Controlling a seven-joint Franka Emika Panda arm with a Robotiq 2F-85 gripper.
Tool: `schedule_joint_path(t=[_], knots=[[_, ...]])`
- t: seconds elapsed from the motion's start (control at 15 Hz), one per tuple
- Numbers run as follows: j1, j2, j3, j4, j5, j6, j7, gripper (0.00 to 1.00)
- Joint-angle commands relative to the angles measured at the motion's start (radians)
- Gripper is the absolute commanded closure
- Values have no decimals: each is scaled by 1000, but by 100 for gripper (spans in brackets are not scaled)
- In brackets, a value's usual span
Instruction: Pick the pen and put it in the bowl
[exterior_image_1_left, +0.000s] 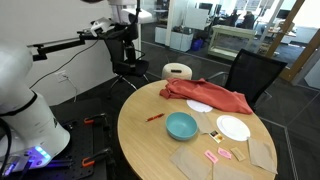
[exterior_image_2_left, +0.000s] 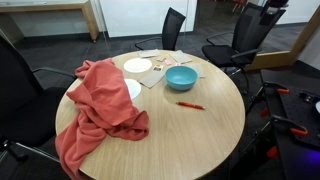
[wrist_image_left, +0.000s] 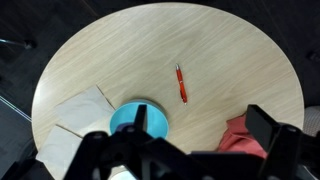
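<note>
The thin red pen (exterior_image_1_left: 155, 117) lies flat on the round wooden table (exterior_image_1_left: 150, 135), a short way from the teal-blue bowl (exterior_image_1_left: 182, 126). Both exterior views show them, pen (exterior_image_2_left: 191, 105) and bowl (exterior_image_2_left: 181, 78). In the wrist view the pen (wrist_image_left: 181, 83) lies on bare wood just up and right of the bowl (wrist_image_left: 140, 120). My gripper (wrist_image_left: 185, 150) hangs high above the table, its two black fingers wide apart and empty. In an exterior view it (exterior_image_1_left: 127, 50) is up beyond the table's far edge.
A red cloth (exterior_image_2_left: 100, 100) drapes over one side of the table and half covers a white plate (exterior_image_2_left: 133, 88). Another white plate (exterior_image_1_left: 233, 128), brown napkins (wrist_image_left: 80, 115) and small pink pieces (exterior_image_1_left: 220, 155) lie beyond the bowl. Black chairs (exterior_image_2_left: 175, 25) ring the table.
</note>
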Motion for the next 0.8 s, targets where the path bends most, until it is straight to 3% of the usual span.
schedule_joint_path(t=[0.0, 0.73], knots=[[-2, 103, -8, 26, -35, 84, -55, 0], [-18, 395, -37, 48, -112, 308, -123, 0]])
